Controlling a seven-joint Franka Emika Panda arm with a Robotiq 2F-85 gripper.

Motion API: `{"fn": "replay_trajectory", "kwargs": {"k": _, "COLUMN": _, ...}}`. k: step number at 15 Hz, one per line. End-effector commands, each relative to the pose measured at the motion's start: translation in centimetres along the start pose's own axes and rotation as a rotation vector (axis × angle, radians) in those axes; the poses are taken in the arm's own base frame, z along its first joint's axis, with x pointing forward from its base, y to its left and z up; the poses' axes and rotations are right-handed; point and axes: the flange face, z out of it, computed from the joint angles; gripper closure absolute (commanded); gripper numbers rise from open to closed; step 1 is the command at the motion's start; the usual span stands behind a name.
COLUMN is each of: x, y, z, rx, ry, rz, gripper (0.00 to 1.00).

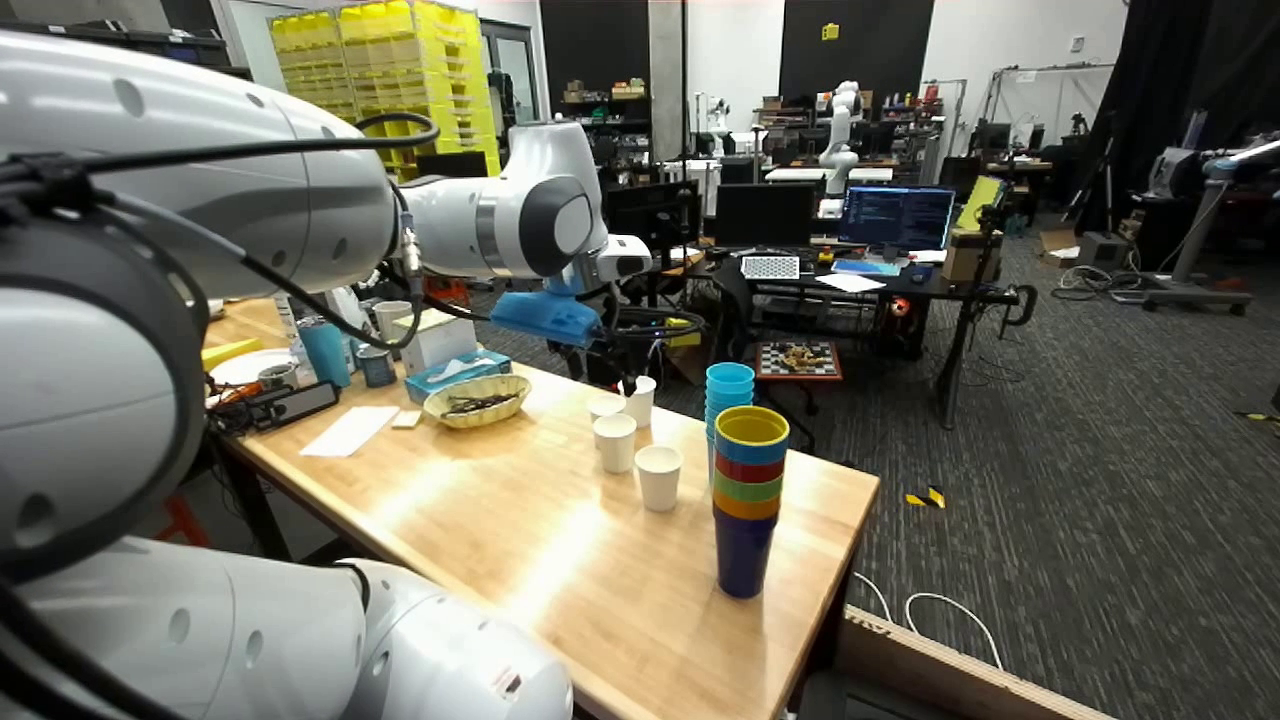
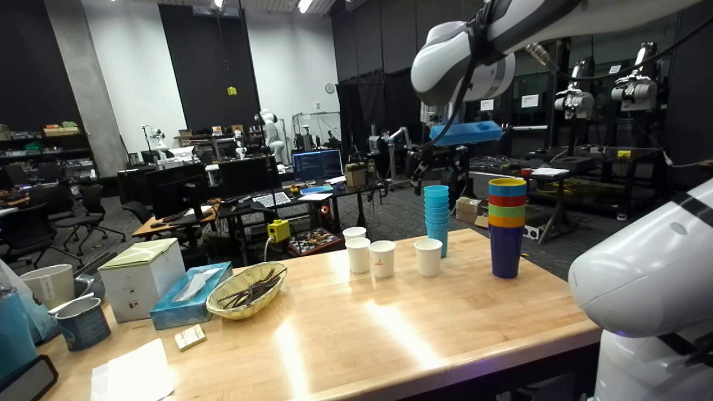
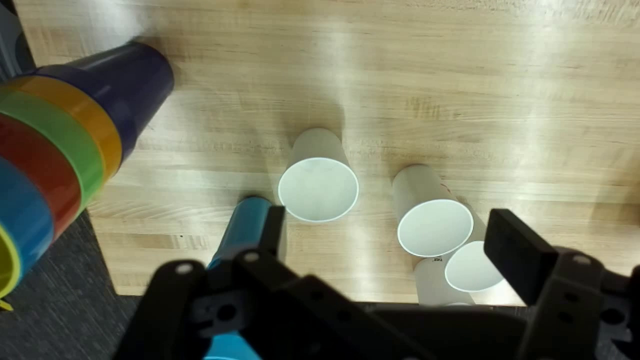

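The gripper [image 3: 390, 232] hangs above the table [image 3: 450, 85], its two dark fingers spread wide apart. Between the fingers in the wrist view show a lone white cup [image 3: 318, 187] and a red-marked cup [image 3: 434, 225], both upright, with a strip of wood between them. Close by the red-marked cup stand a second clustered cup [image 3: 471, 268] and a third clustered cup [image 3: 432, 280]; whether these three touch, I cannot tell. The table's far edge runs just past this cluster, leaving little wood on that side, while a broad stretch of it lies between the cups and the near edge. Near the far corner stands the teal stack [image 2: 436, 214], just beside the lone white cup; the multicoloured stack [image 2: 507, 223] stands near the table's side edge, with room between it and the lone white cup. Farther off, toward the other end, are a shallow basket [image 2: 245, 313] of dark strips [image 2: 256, 291] and a tissue box [image 2: 184, 303]. A finger covers part of the teal stack in the wrist view, the third clustered cup is cut across by the gripper, and the multicoloured stack's top is cut off by the border. In both exterior views the fingertips are hard to make out against dark surroundings.
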Motion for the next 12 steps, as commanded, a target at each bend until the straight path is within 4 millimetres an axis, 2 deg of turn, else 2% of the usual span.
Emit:
{"fn": "replay_trajectory", "kwargs": {"k": 1, "x": -0.3, "y": -0.6, "z": -0.2, "rx": 0.018, "ry": -0.014, "rz": -0.048, "gripper": 0.00}}
{"fn": "replay_trajectory", "kwargs": {"k": 6, "x": 0.0, "y": 0.6, "z": 0.1, "rx": -0.167, "ry": 0.019, "rz": -0.290, "gripper": 0.00}}
{"fn": "replay_trajectory", "kwargs": {"k": 12, "x": 0.0, "y": 1.4, "z": 0.2, "rx": -0.255, "ry": 0.025, "rz": -0.358, "gripper": 0.00}}
